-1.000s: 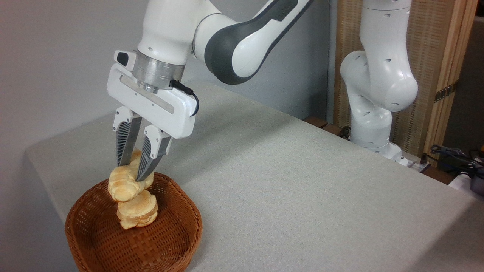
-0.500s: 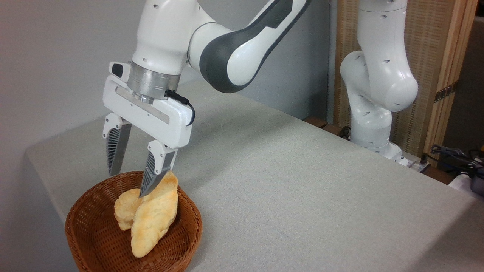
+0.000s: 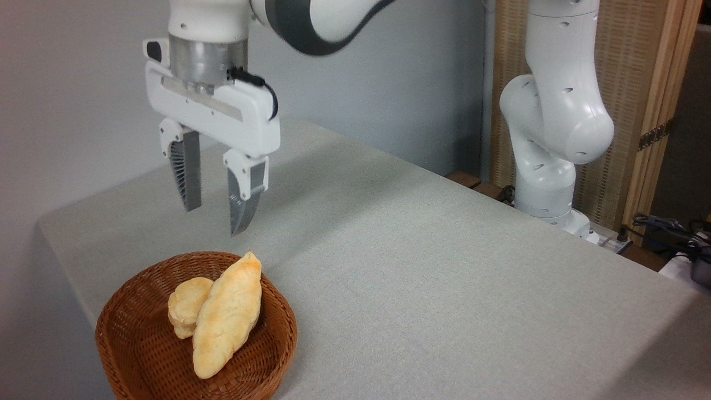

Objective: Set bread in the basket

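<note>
**One loaf down in the basket**

One bread (image 3: pixel 228 322) lies in the basket (image 3: pixel 139 355), smooth side up, its pointed tip propped on the far rim. Tucked against its left flank sits a small round bun (image 3: pixel 186 305), touching it. The wicker basket rests near the front left corner of the grey counter (image 3: pixel 444 278). Up above, well clear of the rim, the pincer (image 3: pixel 216 216) hangs with fingers spread wide apart and nothing between them, pointing down at a slight tilt.

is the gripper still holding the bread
No, the gripper hangs open and empty above the basket, while the bread lies inside it beside a small bun.
</note>
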Tool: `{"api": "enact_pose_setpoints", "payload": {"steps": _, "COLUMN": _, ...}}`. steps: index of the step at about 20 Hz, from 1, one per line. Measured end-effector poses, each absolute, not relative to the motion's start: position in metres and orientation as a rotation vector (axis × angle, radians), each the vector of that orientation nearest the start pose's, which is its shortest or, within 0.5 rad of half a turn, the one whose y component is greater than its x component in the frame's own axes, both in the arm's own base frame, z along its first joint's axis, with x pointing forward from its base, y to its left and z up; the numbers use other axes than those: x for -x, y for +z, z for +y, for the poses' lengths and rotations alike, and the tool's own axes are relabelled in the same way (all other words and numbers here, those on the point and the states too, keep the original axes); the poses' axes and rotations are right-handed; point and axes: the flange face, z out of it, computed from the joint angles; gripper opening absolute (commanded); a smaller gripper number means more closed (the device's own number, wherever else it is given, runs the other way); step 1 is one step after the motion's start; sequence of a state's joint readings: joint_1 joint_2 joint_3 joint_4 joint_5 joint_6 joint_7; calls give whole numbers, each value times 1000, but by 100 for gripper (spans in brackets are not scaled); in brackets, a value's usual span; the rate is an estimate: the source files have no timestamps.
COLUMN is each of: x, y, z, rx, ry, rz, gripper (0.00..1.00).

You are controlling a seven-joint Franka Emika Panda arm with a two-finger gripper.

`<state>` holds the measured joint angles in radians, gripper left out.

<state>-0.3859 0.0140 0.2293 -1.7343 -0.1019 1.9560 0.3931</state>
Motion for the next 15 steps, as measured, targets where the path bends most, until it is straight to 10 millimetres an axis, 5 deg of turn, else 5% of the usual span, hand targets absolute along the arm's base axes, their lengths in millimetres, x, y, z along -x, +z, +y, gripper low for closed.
{"api": "enact_pose_setpoints", "payload": {"steps": 8, "x": -560, "y": 562, "z": -89, "rx": 2870, "ry": -9, "rz": 1304, "gripper": 100}}
{"api": "enact_pose_setpoints", "payload": {"steps": 15, "x": -564, "y": 571, "z": -72, "rx": 2867, "ry": -38, "rz": 1294, "gripper": 100}}
